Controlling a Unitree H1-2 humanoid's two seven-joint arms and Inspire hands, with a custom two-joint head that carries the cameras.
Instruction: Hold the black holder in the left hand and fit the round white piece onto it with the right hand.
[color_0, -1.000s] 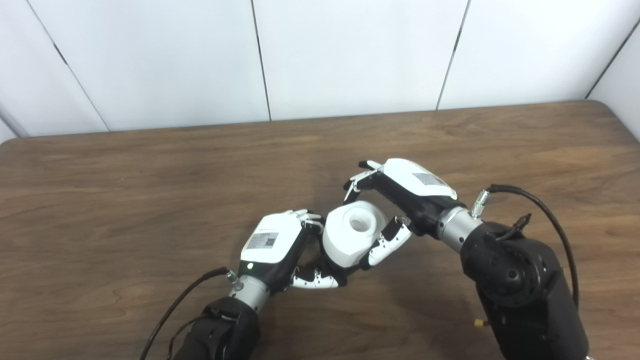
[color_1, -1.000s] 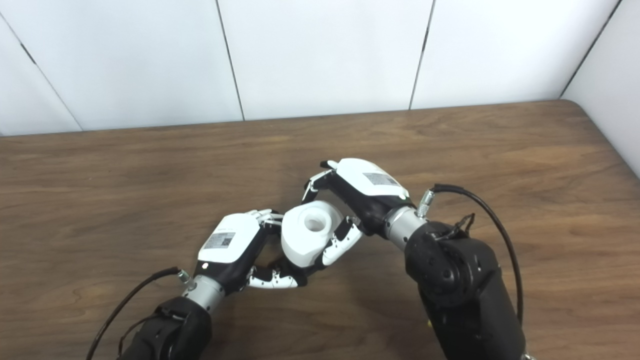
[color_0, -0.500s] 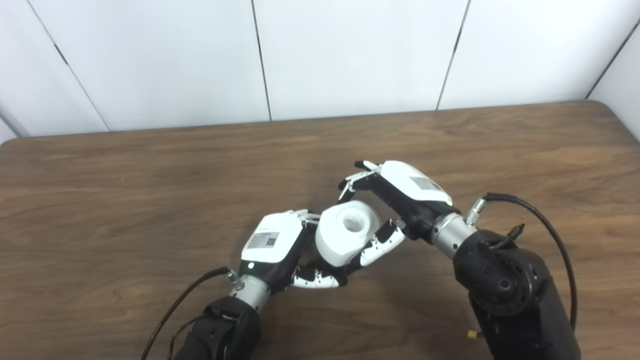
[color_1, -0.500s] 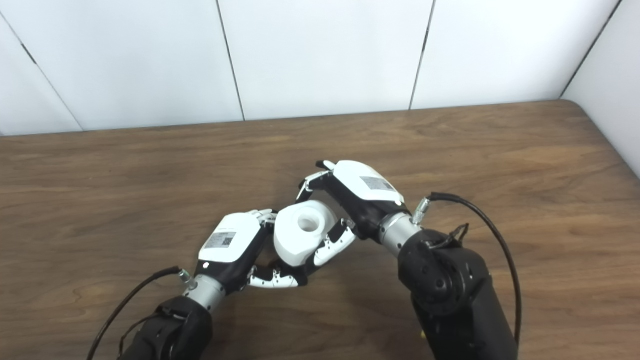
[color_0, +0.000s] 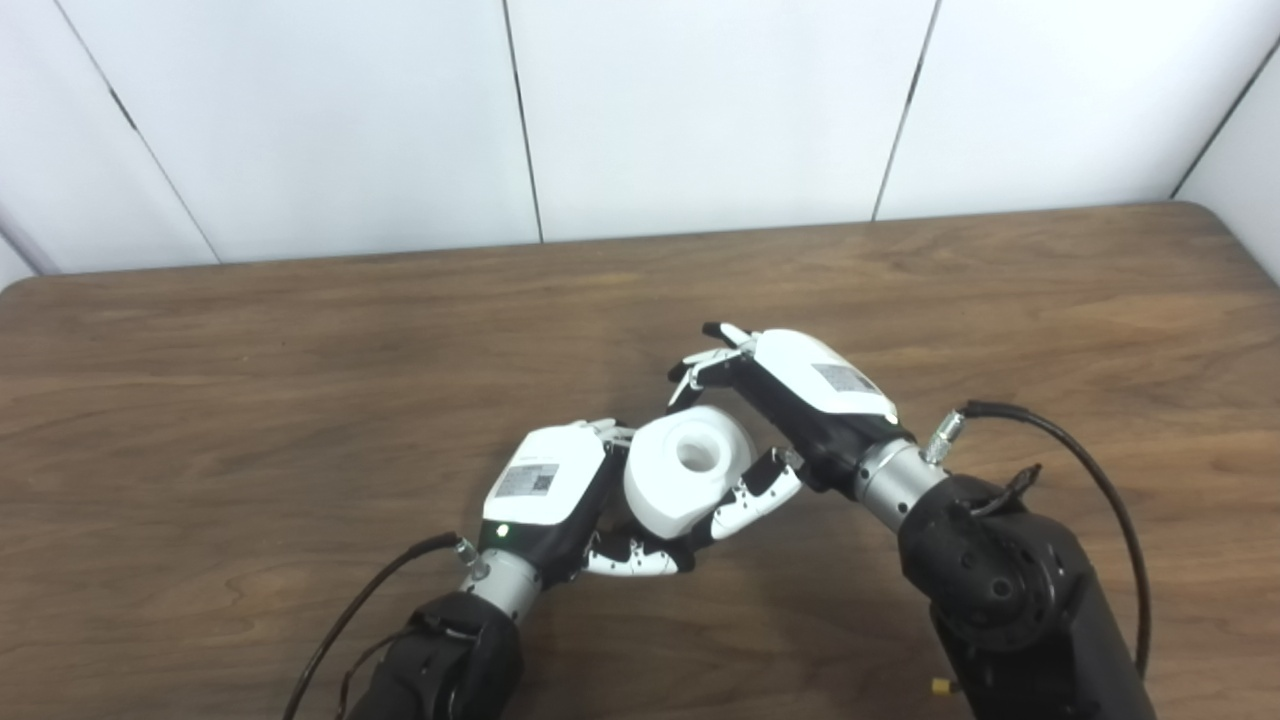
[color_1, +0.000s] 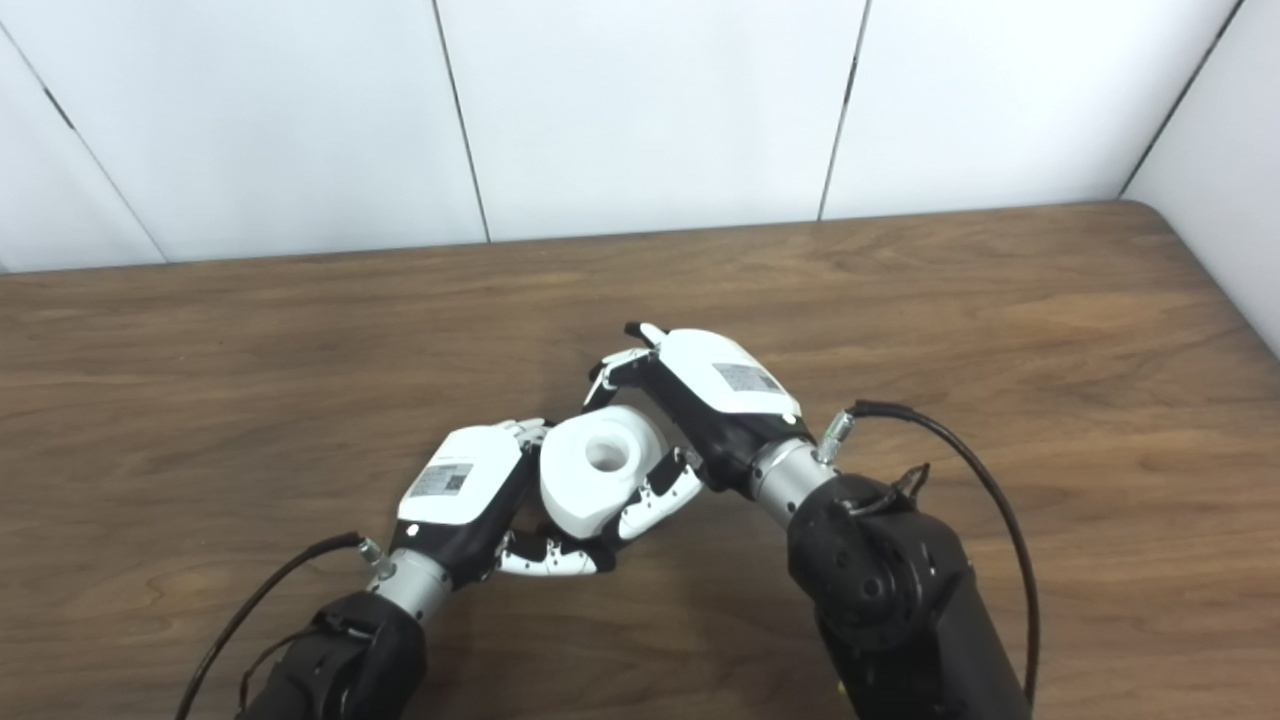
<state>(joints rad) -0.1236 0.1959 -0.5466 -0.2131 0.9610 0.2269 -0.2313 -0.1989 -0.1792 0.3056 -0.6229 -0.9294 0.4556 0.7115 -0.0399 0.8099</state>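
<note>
Over the brown wood-grain counter (color_0: 250, 340), the left hand (color_0: 555, 495) sat low near the front edge, its white back turned up and its fingers (color_0: 635, 560) curled under and around something dark. That dark thing could be the black holder, but it was almost wholly hidden between the palm and the white piece, so the pictures did not settle whether the left hand was clenched on it. Just to the right, touching the left hand's fingers, was the round white plastic piece (color_0: 685, 478), a short thick cylinder with a round hole in its upturned face, tilted a little toward the right. The right hand (color_0: 790, 405) grasped this piece, its fingers (color_0: 705, 365) arched over the far rim and its thumb (color_0: 750, 495) pressed against the near side. The piece hung above the counter, pressed up against the left hand. A black cable (color_0: 1070, 450) looped out from the right wrist.
</note>
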